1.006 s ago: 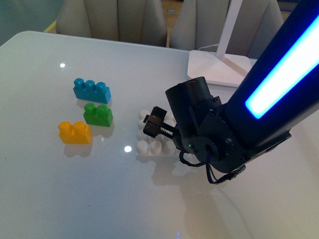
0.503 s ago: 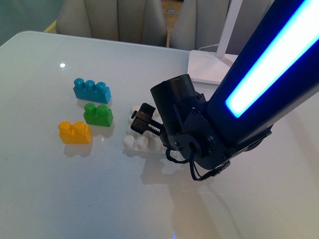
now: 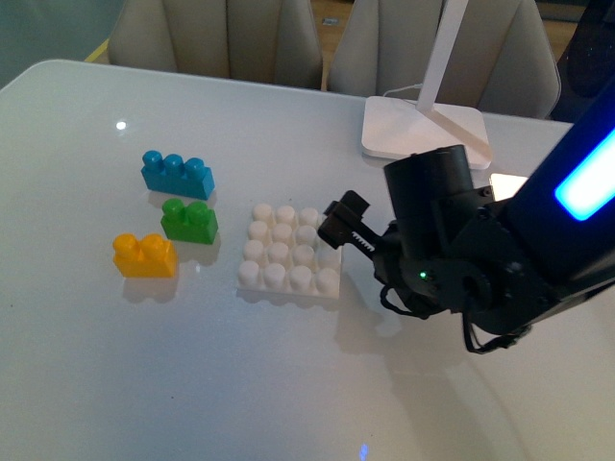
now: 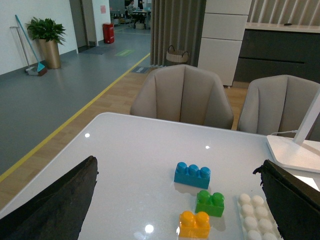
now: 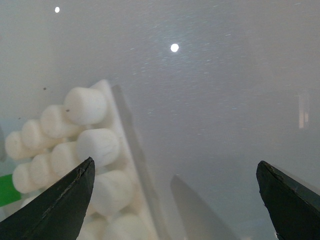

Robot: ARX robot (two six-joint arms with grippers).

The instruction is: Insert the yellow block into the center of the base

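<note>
Fingers apart and empty on the right gripper [image 3: 336, 221], just beside the base [image 3: 288, 252]. Might shove it or clip the green brick [image 3: 189, 221] while crossing to the yellow block [image 3: 144, 256].

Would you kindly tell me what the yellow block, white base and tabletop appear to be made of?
The yellow block: moulded plastic, glossy; soft highlights on its rounded studs. The base: likely the same plastic, white, more matte. The tabletop: smooth and glossy, perhaps glass or lacquer; it mirrors lights and bricks.
</note>
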